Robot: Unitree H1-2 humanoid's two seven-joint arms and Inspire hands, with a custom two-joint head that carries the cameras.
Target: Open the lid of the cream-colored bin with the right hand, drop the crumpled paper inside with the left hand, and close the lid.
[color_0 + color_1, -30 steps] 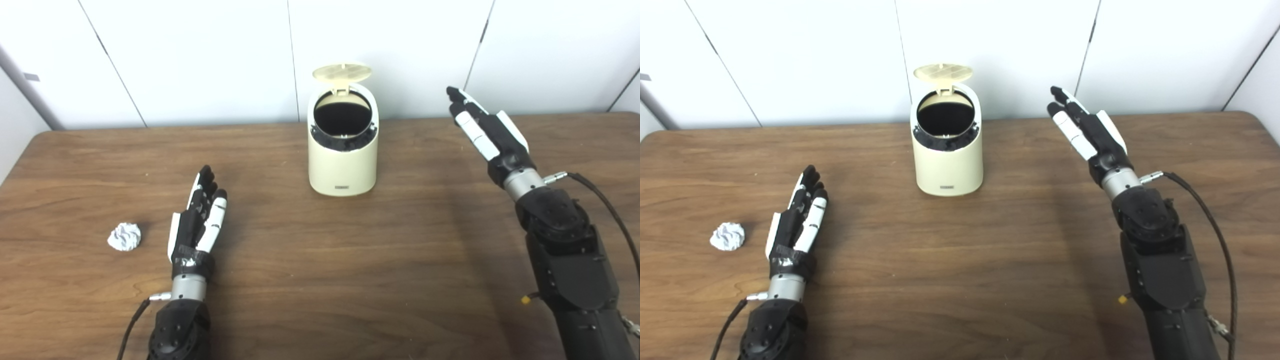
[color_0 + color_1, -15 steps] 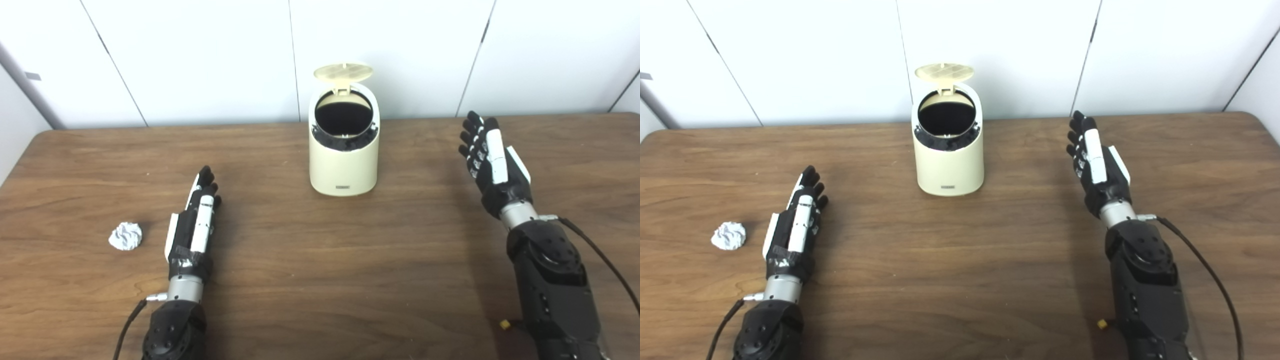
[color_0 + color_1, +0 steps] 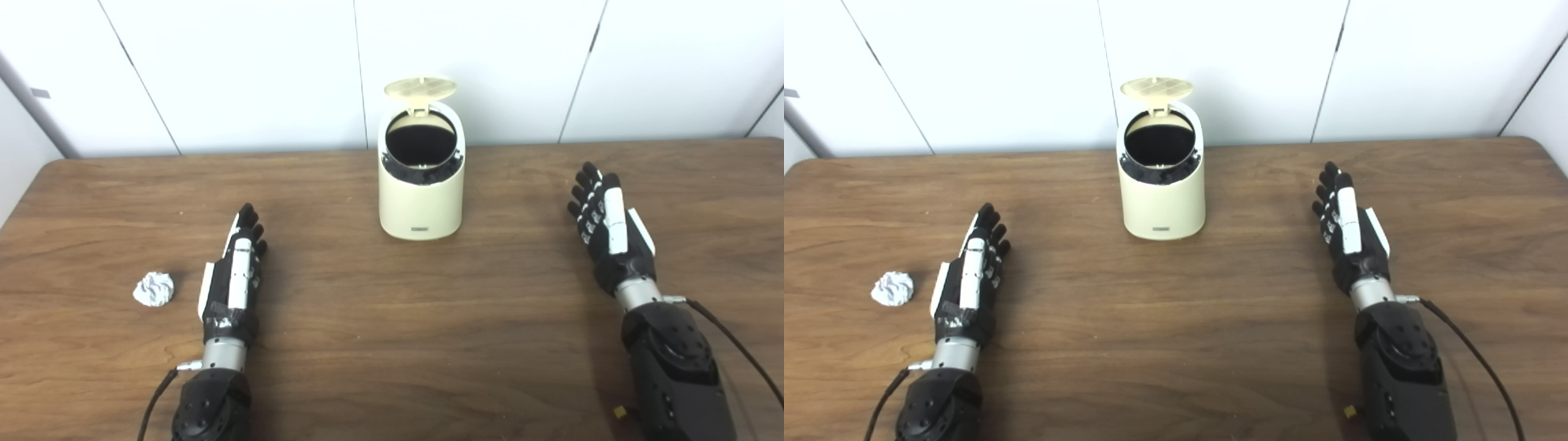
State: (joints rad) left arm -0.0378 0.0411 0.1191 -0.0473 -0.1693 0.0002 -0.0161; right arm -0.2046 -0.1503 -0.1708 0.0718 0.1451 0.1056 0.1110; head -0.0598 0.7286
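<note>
The cream-colored bin (image 3: 420, 202) stands at the middle back of the table, its round lid (image 3: 420, 88) tipped up behind the dark opening. A crumpled white paper ball (image 3: 153, 289) lies on the wood at the left. My left hand (image 3: 233, 275) rests low over the table just right of the paper, fingers straight and holding nothing. My right hand (image 3: 609, 229) is well to the right of the bin, low over the table, fingers stretched out and empty.
The brown wooden table (image 3: 392, 343) runs across the whole view, with white wall panels (image 3: 245, 67) right behind the bin. A cable (image 3: 741, 349) trails from my right wrist.
My right hand has come down and back from beside the bin's top to low over the table. My left hand has turned slightly, its fingers straightening. The lid has stayed up.
</note>
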